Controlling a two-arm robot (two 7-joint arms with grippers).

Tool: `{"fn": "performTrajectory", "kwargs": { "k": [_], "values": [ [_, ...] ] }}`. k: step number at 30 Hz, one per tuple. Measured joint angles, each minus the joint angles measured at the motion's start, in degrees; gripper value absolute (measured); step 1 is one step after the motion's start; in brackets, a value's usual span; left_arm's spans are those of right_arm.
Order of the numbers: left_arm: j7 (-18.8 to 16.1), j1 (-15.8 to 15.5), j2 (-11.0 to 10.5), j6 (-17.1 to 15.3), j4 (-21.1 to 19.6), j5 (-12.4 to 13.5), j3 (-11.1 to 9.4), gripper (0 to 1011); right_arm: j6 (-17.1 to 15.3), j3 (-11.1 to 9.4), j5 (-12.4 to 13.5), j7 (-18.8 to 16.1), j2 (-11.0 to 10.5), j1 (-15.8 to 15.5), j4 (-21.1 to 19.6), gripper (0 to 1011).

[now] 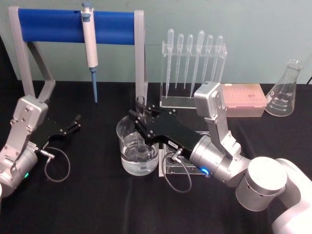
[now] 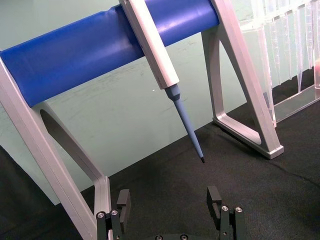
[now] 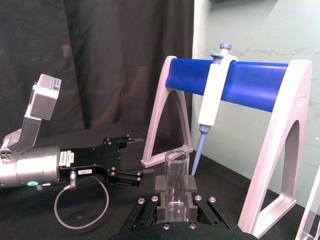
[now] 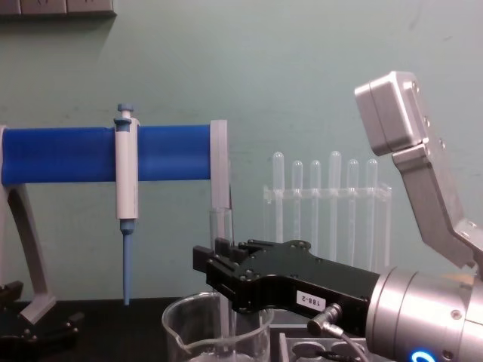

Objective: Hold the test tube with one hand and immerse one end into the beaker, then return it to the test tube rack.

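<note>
Test tube upright, clamped between the fingers of the right hand just above the rim of the beaker, lower end down inside the beaker dipped in its shallow water, open mouth well above the rim. Right hand reaching in from the beaker's right, over a clear test tube rack just right of the beaker on the black surface. Left hand well apart to the beaker's left, low, fingers spread with nothing between them, facing a blue-barred stand with a hanging pipette behind and left of the beaker.
</note>
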State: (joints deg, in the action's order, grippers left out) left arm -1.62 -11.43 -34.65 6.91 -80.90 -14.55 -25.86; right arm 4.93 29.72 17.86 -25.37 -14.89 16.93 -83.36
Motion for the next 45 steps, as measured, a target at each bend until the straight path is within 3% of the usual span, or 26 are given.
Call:
{"fn": "performTrajectory", "kwargs": {
  "k": [45],
  "values": [
    [0.0,0.0,0.0,0.0,0.0,0.0,0.0,1000,0.0,0.0,0.0,0.0,0.0,0.0,0.0,225]
  ]
}}
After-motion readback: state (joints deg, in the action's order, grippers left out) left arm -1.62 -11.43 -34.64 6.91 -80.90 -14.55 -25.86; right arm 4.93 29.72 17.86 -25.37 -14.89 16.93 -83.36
